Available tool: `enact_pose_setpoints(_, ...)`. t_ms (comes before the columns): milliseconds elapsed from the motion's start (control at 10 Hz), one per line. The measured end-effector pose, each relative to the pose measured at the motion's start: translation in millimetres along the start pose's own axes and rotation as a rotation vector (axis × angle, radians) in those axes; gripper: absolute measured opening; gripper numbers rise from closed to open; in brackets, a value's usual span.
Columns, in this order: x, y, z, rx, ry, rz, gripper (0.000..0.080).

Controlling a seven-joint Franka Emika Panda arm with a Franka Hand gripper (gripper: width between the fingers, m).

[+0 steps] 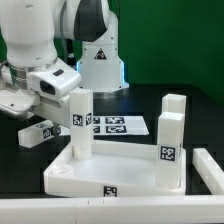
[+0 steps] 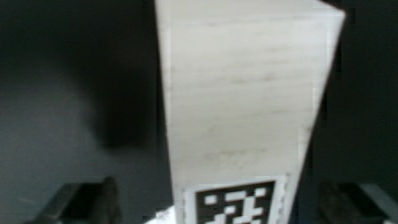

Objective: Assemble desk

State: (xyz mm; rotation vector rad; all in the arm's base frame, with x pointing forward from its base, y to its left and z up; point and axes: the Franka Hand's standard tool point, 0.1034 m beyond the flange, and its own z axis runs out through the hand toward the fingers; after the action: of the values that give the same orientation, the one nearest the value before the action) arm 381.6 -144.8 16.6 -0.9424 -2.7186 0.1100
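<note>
A: Desk tray (image 1: 108, 172) sits low in the middle of the exterior view, flat on the black tabletop (image 1: 20, 168). We count one leg (image 1: 80, 122) upright in its back corner on the exterior view's left. Two more legs (image 1: 171, 148) stand at the right side, one behind the other.

B: We also note a spare leg (image 1: 34, 133) lying on its side, off the tray, on the exterior view's left. Jaws?

A: Astride the spare leg near one end. In the wrist view a dark gap shows between one of the fingers (image 2: 80, 203) and the leg face, so we read the jaws as apart, not clamped.

B: Risks. We cannot tell whether the tray's left upright leg is fully seated in its socket. If it is loose, a finger that brushes it as the arm (image 1: 48, 82) lifts away could tip it or pull it out. A sideways exit could also nudge the tray, since nothing visible pins it down.

A: Agreed. Surroundings: matte black tabletop, the marker board (image 1: 115, 125) lying flat behind the tray, the white robot base (image 1: 100, 55) at the back, and a green backdrop (image 1: 175, 40) beyond it.
</note>
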Motion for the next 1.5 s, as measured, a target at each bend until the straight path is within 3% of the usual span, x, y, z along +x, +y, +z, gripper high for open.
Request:
enact_pose_setpoints(100, -5.3, -7.7, -11.2, -0.006, -0.021, 0.047, 0.0621)
enact_pose_setpoints(500, -15.0, -9.4, -46.7, -0.018, -0.082, 0.603, 0.0649)
enact_pose_setpoints(900, -12.3, -9.4, -40.6, -0.026, -0.068, 0.852, 0.0649)
enact_pose_setpoints(1100, -21.6, -15.5, -44.8, -0.042, -0.077, 1.029, 0.0649)
enact_pose_setpoints(1300, -28.0, -13.2, -48.5, -0.063, -0.077, 1.386, 0.0649)
enact_pose_setpoints(1400, -23.0, -6.5, -48.0, -0.054, -0.073, 1.568, 0.0649)
enact_pose_setpoints(1500, -22.9, -4.0, -49.6, -0.051, -0.071, 1.591, 0.0649)
